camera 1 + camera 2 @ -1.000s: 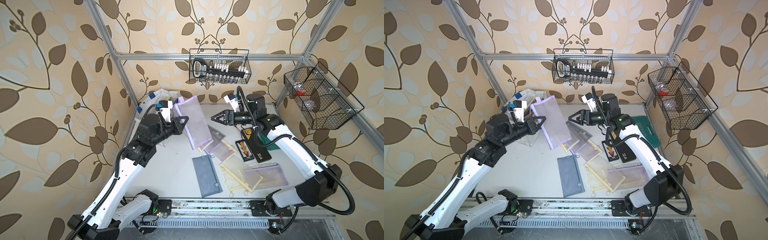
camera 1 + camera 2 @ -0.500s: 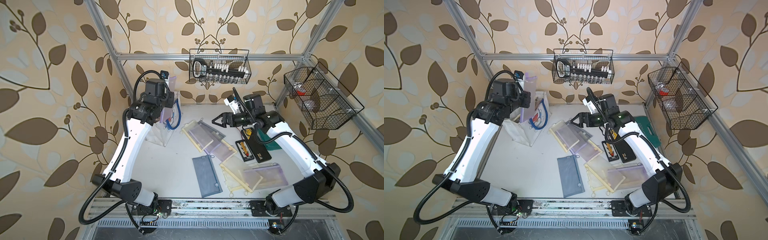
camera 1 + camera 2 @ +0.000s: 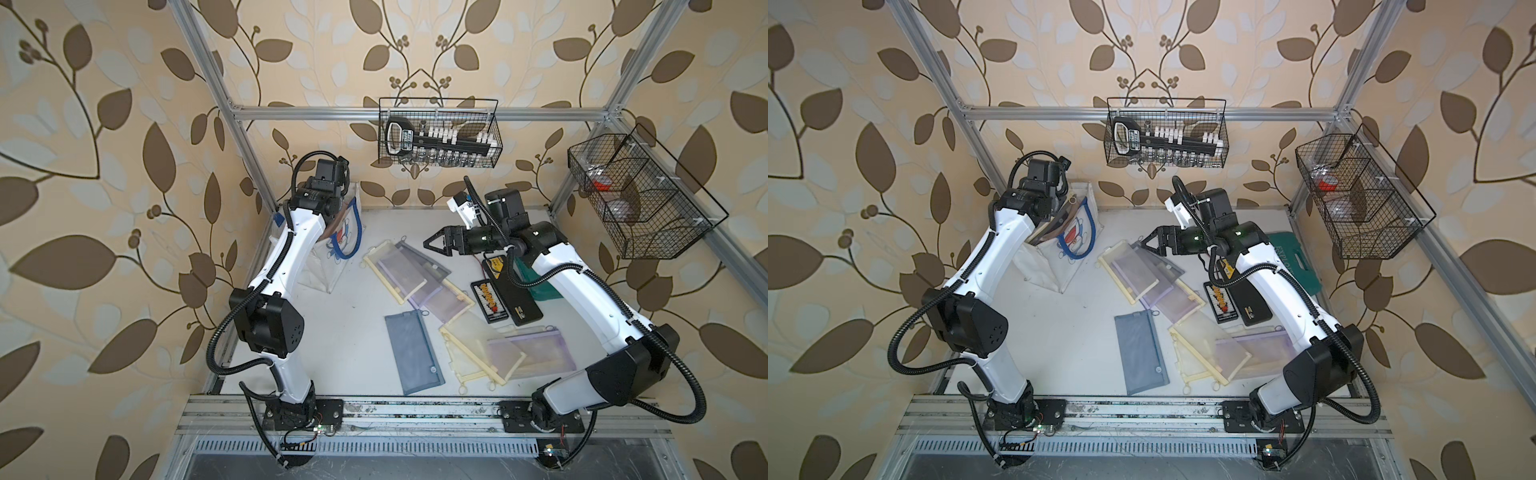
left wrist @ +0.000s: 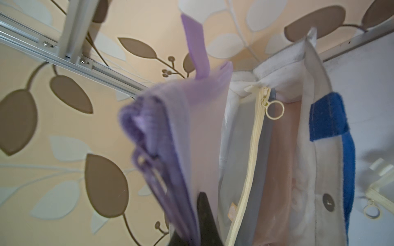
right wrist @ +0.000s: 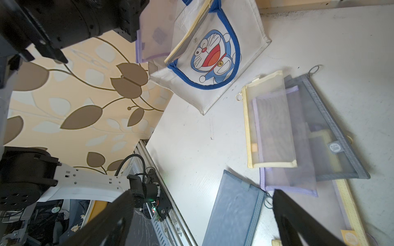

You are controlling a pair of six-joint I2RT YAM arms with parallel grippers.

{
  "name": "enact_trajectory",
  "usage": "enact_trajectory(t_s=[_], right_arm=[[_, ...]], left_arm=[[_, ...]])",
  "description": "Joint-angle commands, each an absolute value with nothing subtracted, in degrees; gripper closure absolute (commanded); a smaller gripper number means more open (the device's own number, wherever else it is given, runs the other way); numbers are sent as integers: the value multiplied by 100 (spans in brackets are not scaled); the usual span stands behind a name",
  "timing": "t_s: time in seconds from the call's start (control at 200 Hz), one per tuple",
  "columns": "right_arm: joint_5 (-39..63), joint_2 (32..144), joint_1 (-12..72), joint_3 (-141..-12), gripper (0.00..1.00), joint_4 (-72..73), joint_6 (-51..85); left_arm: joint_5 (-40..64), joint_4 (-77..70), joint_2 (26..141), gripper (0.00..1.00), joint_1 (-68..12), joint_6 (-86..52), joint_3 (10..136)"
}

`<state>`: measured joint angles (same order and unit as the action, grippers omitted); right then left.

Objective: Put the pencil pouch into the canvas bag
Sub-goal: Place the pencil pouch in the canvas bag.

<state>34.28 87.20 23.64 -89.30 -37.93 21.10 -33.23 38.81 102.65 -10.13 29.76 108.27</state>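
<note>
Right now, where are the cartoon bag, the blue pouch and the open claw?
canvas bag [image 5: 211,55], right wrist view, on the cartoon face.
blue pouch [image 3: 413,353], in a top view, middle of its mesh.
right gripper [image 5: 201,190], right wrist view, midway between its open fingertips.

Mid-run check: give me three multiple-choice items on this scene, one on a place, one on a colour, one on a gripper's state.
1. Where does the canvas bag stand?
A. in a wire basket
B. in the far left corner of the table
C. beside the right arm's base

2. What colour is the pencil pouch in the left gripper?
A. yellow
B. grey-blue
C. purple

3. How is the right gripper?
A. open, holding nothing
B. shut on a pouch
C. shut, empty

Answers: B, both top views show it in that corner. C, the left wrist view shows purple mesh pinched. A, its fingers stand wide apart with nothing gripped.
</note>
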Motion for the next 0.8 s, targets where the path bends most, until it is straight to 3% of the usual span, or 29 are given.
enact_trajectory(t_s=[0.0,0.31,0.405,0.54,0.795], right_arm=[[3415,8867,2390,-8962,0,-3821,2017],[3436,9065,2387,-9052,1,-3806,2047],[3420,9107,2391,-9053,0,-3812,2032],[3347,9156,2383,-8781,0,-3711,1978],[3191,9545,2397,-8314,0,-3318,1942]], left_arm=[[-2962,3828,10416,100,-841,2763,10618],[-2149,4364,11129,100,-611,2182,10870],[-2009,4430,11170,75,-609,1966,10981],[-1738,4473,10911,48,-609,1680,10944],[-1125,4712,9593,14,-703,993,10384]])
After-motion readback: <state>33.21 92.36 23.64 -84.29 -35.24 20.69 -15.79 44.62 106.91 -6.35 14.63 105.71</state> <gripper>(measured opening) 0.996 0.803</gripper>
